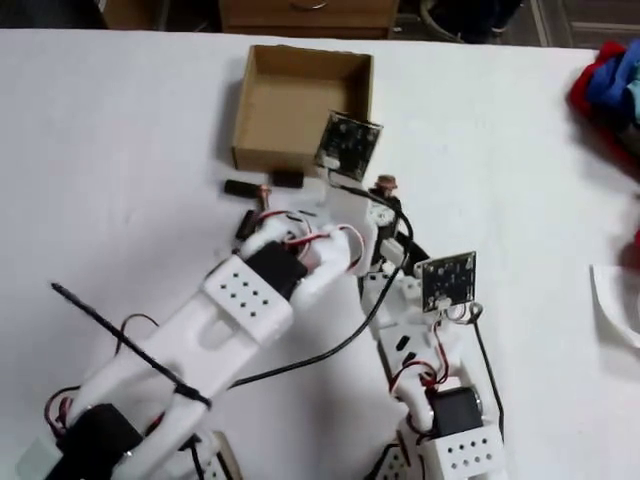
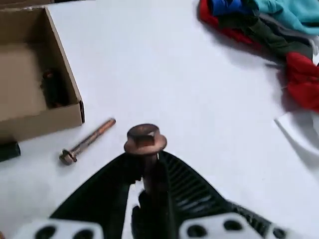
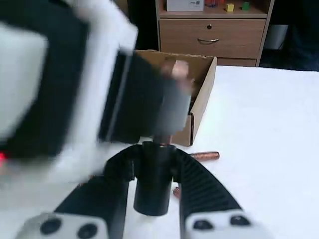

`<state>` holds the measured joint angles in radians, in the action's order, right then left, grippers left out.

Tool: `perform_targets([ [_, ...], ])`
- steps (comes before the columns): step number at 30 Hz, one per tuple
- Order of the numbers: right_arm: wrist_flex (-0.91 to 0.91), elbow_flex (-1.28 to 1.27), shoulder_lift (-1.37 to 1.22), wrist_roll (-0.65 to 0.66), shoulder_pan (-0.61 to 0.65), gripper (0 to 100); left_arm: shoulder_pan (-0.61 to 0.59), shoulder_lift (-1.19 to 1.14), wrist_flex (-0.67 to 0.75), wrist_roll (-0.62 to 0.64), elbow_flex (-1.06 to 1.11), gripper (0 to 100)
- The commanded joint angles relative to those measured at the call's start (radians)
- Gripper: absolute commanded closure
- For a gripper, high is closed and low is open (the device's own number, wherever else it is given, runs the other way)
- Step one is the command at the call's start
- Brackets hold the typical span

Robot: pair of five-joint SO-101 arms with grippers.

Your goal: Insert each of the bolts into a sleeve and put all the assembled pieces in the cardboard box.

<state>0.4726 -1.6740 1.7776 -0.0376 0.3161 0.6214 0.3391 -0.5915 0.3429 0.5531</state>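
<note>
Beside the cardboard box (image 1: 308, 52), left gripper (image 2: 147, 167) is pinching 1 bolt (image 2: 145, 139), right gripper (image 3: 153, 164) gripping 1 sleeve (image 3: 152, 189); any tilt is probably risking a jam.

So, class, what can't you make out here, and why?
Left wrist view: dark piece in the cardboard box, too blurred to identify.
Left wrist view: black sleeve, cut off at the edge.
Right wrist view: top of the held sleeve, hidden by the blurred left arm.

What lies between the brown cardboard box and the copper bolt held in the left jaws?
A loose copper metal bolt lies on the white table there, touching neither box nor held bolt; the left wrist view shows it.
</note>
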Motion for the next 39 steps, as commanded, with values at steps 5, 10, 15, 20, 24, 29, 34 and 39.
perform_targets([
  [5, -0.027, 0.003, 0.022, 0.008, 0.002, 97.8, 0.049, 0.032, -0.130, -0.017, -0.074, 97],
  [10, -0.027, 0.003, 0.022, 0.008, 0.002, 97.8, 0.041, 0.114, -0.196, -0.018, -0.114, 97],
  [15, -0.027, 0.003, 0.022, 0.008, 0.002, 97.8, -0.031, 0.169, -0.261, -0.018, -0.108, 88],
  [20, -0.027, 0.002, 0.022, 0.008, 0.002, 97.8, -0.069, 0.198, -0.321, -0.018, -0.114, 85],
  [24, -0.027, 0.000, 0.022, 0.008, 0.002, 97.8, -0.072, 0.245, -0.350, -0.018, -0.116, 85],
  [29, 0.008, -0.018, 0.019, 0.011, -0.005, 97.4, -0.193, 0.367, -0.354, -0.138, -0.108, 85],
  [34, 0.082, -0.014, 0.021, 0.141, -0.113, 97.4, -0.431, 0.445, -0.499, -0.598, -0.059, 85],
  [39, 0.151, 0.069, 0.005, 0.153, -0.101, 97.4, -0.647, 0.465, -0.460, -0.701, 0.125, 85],
])
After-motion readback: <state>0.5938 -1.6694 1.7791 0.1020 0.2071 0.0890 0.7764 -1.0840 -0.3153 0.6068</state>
